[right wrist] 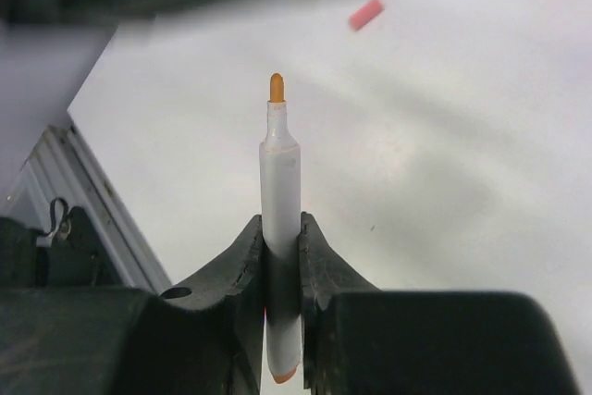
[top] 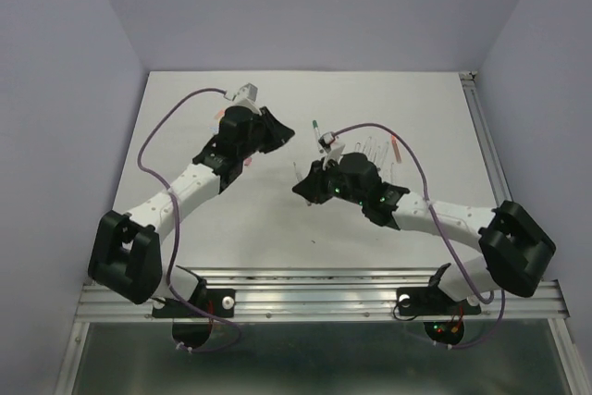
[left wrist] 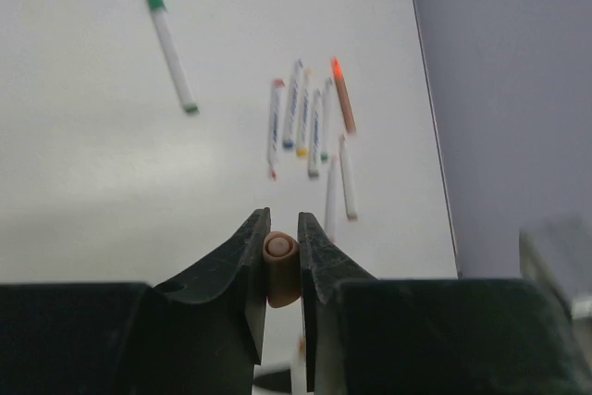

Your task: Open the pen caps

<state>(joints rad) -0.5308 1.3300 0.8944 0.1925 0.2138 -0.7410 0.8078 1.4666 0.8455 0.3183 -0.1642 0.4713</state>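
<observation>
A short orange cylindrical plastic pen cap is pinched between the black fingers of the left gripper, with one round end turned toward the wrist camera. No pen is in it.

The right gripper is clamped on a thin white plastic marker barrel. The barrel sticks out past the fingertips, with its bare orange nib uncovered at the far end and an orange end showing below the fingers. In the top view the two grippers are near each other but apart, over the middle of the flat white table.

Farther out, beyond the left gripper, a cluster of thin white pens with small coloured ends lies side by side on the table. At the cluster's right edge is a brownish pen with an orange cap. Well to the left of the cluster, a lone white pen with a green cap lies at a slant. Beyond the right gripper, a small pink plastic cap lies alone on the table.
</observation>
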